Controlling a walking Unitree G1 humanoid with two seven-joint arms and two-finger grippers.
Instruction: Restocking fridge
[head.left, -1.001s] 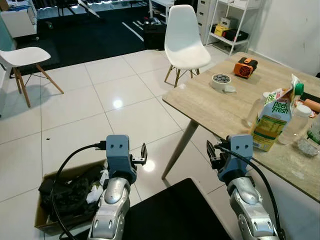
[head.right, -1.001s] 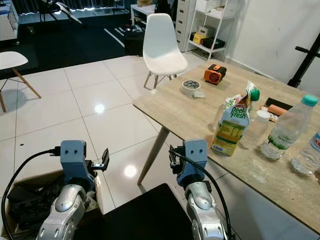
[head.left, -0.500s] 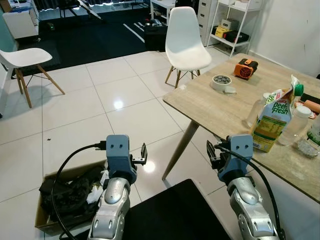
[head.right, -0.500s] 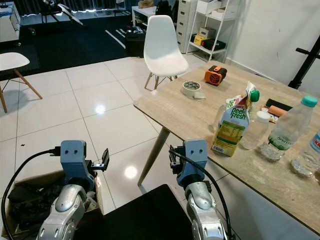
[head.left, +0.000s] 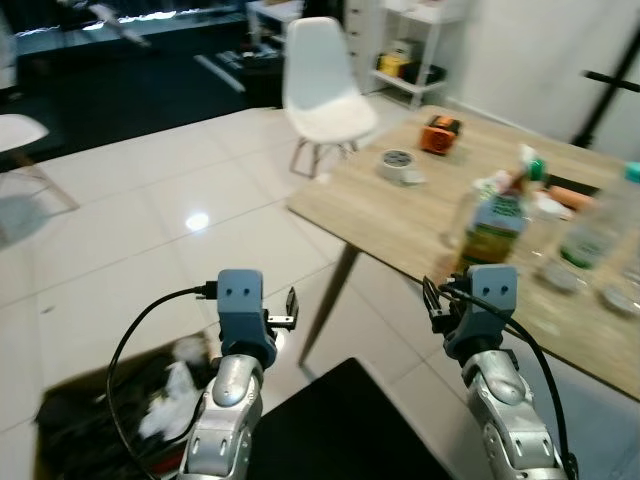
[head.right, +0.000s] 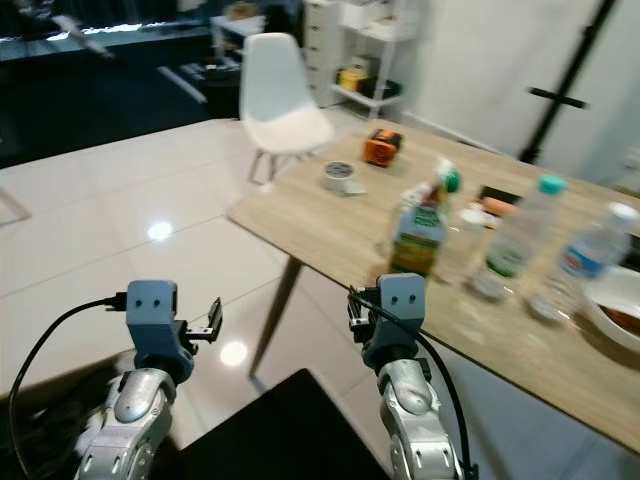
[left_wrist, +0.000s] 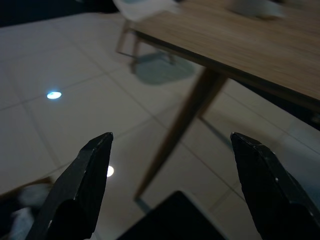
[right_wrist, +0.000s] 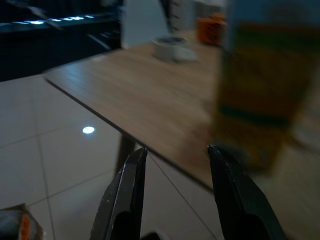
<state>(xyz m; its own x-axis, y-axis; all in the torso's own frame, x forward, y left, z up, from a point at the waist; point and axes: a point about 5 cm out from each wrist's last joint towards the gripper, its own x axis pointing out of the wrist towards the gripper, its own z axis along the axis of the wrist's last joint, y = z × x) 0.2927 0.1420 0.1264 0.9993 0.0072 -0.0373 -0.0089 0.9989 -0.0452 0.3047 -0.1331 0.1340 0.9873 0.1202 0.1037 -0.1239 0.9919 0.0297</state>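
Note:
A green and yellow juice carton (head.right: 418, 232) stands upright on the wooden table (head.right: 320, 215), with a small clear bottle (head.right: 462, 250) and two taller water bottles (head.right: 517, 240) to its right. My right gripper (head.right: 352, 305) is raised just short of the table's near edge, open and empty. In the right wrist view the blurred carton (right_wrist: 260, 90) stands beyond its fingers (right_wrist: 125, 190). My left gripper (head.left: 289, 308) hovers over the tiled floor left of the table, open wide and empty. The left wrist view looks past its fingers (left_wrist: 85, 185) at a table leg.
A white chair (head.right: 280, 95) stands behind the table's far corner. A tape roll (head.right: 338, 175) and an orange device (head.right: 381, 148) lie on the far end. A bowl (head.right: 615, 310) sits at the right edge. A cardboard box of clutter (head.left: 100, 420) is on the floor at lower left.
The camera has swung to the right and the picture is blurred. More of the table's right end with bottles and a bowl has come into view. Both grippers have shifted and turned a little.

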